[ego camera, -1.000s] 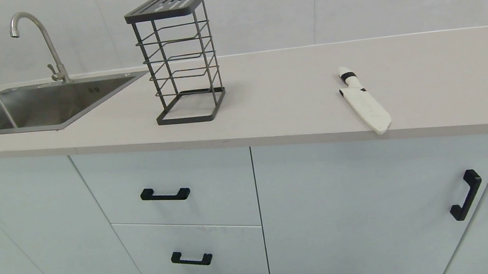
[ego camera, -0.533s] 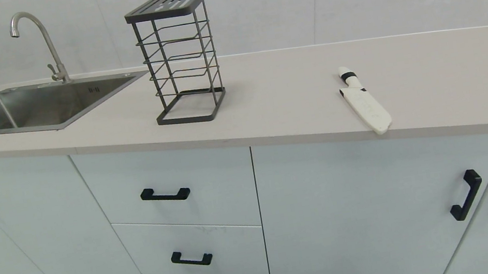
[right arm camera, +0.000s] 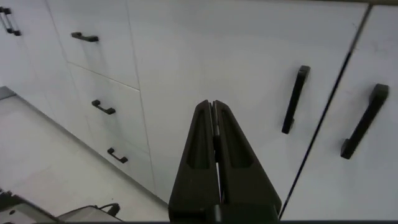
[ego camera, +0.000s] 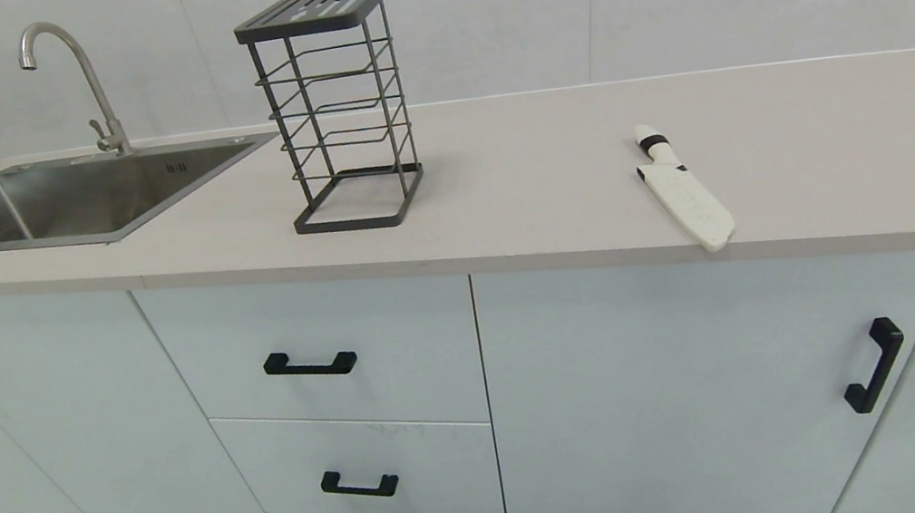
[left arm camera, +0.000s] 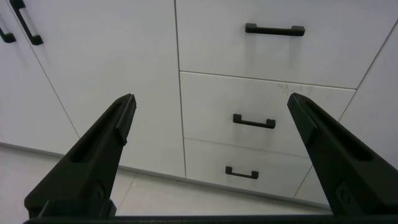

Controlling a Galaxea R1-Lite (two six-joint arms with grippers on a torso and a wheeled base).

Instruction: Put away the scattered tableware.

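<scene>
White knife point(ego camera: 683, 193) lies flat on the grey surface point(ego camera: 521, 191), right of centre in the head frame, with one end at the front edge. Black wire rack point(ego camera: 333, 111) stands upright left of centre, well apart from it. Left end effector point(left arm camera: 211, 102) is spread wide and holds nothing; right end effector point(right arm camera: 213, 109) is clenched on nothing.

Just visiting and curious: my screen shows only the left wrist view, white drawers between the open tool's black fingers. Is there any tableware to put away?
Observer: Yes, a white knife lies flat on the counter, one end at its front edge.
Operator: Where could it go?
Observer: A black wire rack stands upright on the counter, left of the knife, apart from it.
Operator: And the other tool?
Observer: The right tool is shut, pointing at white cupboard doors.
</scene>
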